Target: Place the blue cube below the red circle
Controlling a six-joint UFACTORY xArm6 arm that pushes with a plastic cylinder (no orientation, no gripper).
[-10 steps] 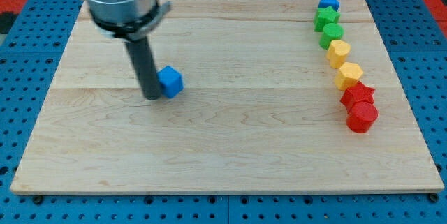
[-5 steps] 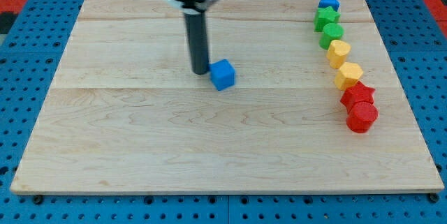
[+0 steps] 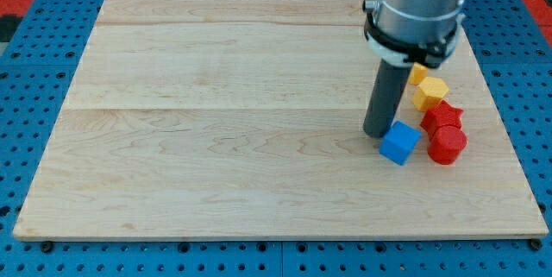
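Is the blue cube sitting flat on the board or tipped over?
Flat. The blue cube rests level on the wooden board, top face up, beside my tip.

I work from single view only. Camera sits high off near edge of desk (image 3: 216,139), looks obliquely down and across it. Whole board in frame, fairly close; far edge near view's top, blue pegboard (image 3: 26,96) around all sides.

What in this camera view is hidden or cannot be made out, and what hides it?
- Blocks at the top of the right-hand column: hidden behind the arm's grey body.
- Upper yellow block: mostly covered, shape unclear.
- Whether my tip touches the blue cube: too close to tell.
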